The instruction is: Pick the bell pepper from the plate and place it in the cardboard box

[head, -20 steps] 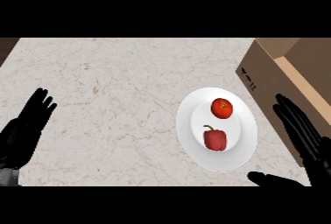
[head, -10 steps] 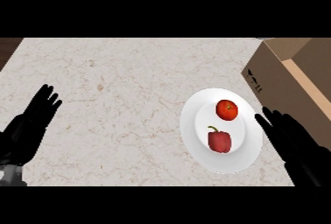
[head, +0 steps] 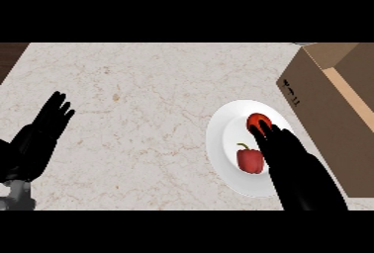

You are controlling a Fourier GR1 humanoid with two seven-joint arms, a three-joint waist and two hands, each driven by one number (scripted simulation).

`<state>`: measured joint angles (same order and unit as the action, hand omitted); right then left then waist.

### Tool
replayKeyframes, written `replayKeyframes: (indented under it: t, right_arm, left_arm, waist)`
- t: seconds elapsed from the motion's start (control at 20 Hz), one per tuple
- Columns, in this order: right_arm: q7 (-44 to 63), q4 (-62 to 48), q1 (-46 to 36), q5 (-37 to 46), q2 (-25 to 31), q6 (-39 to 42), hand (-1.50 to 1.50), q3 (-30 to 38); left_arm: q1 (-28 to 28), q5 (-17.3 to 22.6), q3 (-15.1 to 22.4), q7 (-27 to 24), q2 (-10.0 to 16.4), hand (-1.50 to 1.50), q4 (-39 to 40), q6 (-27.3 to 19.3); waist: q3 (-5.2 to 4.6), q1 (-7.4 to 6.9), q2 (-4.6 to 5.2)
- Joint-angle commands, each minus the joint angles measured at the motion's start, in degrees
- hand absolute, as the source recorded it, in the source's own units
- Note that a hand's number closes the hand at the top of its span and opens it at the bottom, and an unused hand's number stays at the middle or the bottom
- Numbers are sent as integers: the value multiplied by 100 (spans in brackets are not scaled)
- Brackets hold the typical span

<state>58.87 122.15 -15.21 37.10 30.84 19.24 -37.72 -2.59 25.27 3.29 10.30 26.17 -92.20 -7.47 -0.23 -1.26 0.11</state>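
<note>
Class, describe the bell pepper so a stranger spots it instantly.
Find the white plate beside the cardboard box. Of two red items on it, the bell pepper is the lower, blocky one with a green stem, not the round tomato.

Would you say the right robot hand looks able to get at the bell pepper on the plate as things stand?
Probably yes. The right robot hand hovers over the plate, fingers straight, just beside the bell pepper, which lies uncovered. The tomato sits farther back, out of the way.
</note>
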Motion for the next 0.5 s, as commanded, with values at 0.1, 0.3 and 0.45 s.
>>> replayKeyframes:
  t: [0.1,0.3,0.45]
  right_arm:
    - [1092,-547,-537,-243,-763,888,-150,22]
    - [1348,-516,-535,-133,-970,1079,-150,-25]
    - [908,-831,-514,-136,-906,1113,-150,190]
  left_arm:
    - [-140,-90,-47,3,-117,0,125,8]
    - [230,112,-251,246,39,0,-399,112]
    - [139,-93,-306,-47,-25,0,-19,191]
  waist:
    - [13,92,-6]
    - [17,62,-31]
    - [18,97,-15]
